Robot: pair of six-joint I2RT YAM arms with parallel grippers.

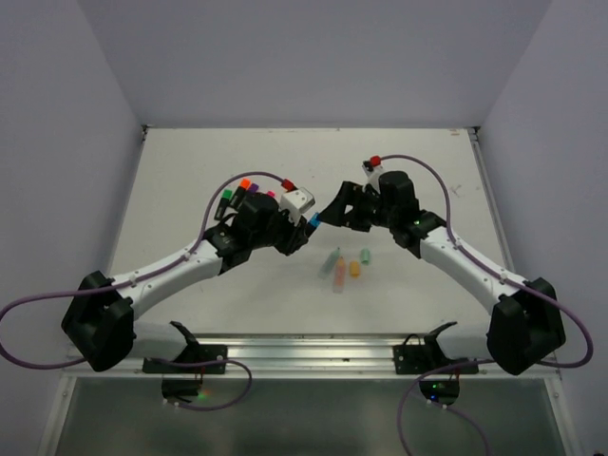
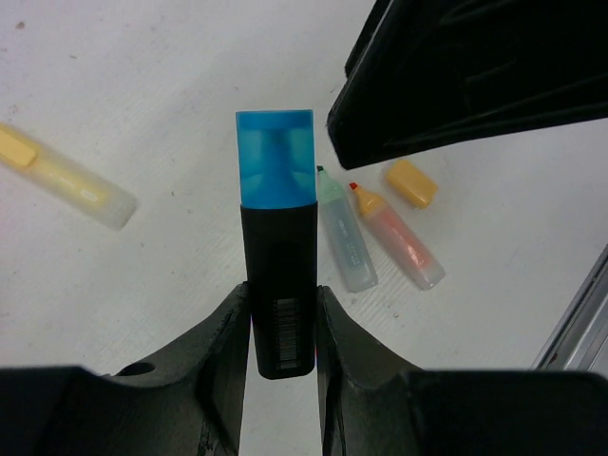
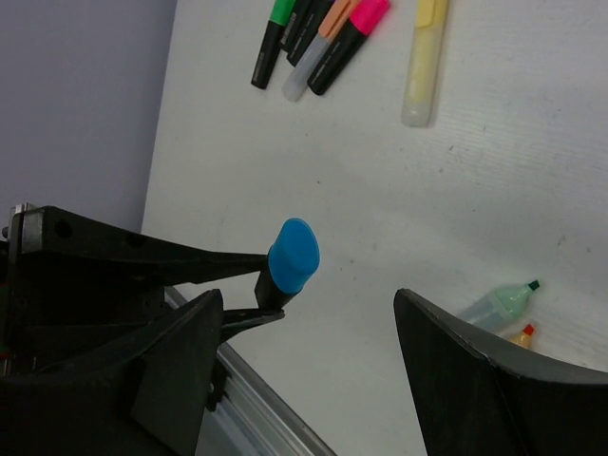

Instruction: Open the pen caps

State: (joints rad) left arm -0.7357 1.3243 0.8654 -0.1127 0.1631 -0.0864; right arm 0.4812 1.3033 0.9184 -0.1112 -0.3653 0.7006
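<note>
Left gripper [image 2: 282,294] clamped on one black pen [image 2: 278,261], blue cap [image 2: 275,157] on, right gripper [image 3: 306,299] wide open near it, mint pen [image 2: 345,237] and peach pen [image 2: 399,237] uncapped, two loose caps [image 2: 410,182], white table [image 1: 190,180], lilac walls [image 1: 313,57].

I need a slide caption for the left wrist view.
Left gripper clamps a black pen, blue cap on, near uncapped pastel pens.

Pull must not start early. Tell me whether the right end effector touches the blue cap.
Apart. The right wrist view shows the blue cap between the fingers of the open right end effector, with table visible around it.
</note>
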